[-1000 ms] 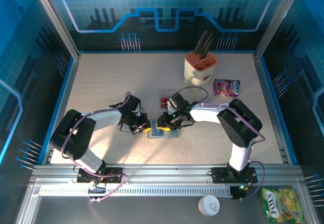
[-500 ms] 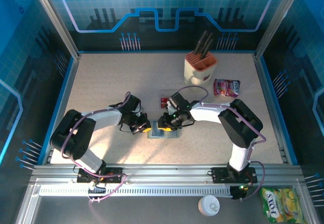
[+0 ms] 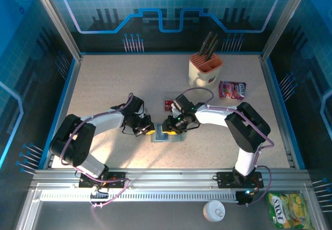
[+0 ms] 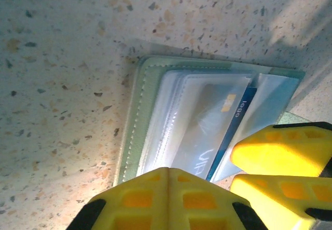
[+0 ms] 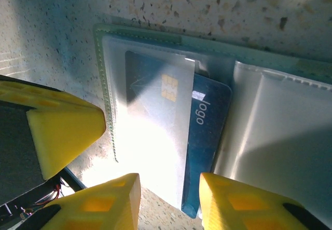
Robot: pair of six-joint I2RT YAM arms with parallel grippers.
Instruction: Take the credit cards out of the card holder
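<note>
Left gripper (image 4: 168, 188) clamped shut on nothing, tips bearing on near edge of card holder (image 4: 132, 121), apparently pinning it. Right gripper (image 5: 168, 201) part open, nothing clamped, fingers straddling nearest edge of blue card (image 5: 207, 116).

Card thin, stiff, glossy: likely slippery, near weightless. Best pinched across exposed "logo" end and drawn flat along the sleeve, not lifted. Holder soft and light, bound to slide or fold unless held down.

Holder lying open on table (image 3: 104, 84) between both arms, clear sleeves (image 4: 176, 131) fanned. Chip end of blue card under frosted plastic. Contents of other sleeves unclear.

Small red card (image 3: 169, 105) on table just behind holder. Knife block (image 3: 204, 71) with dark handles and pink packet (image 3: 232, 90) well apart.
</note>
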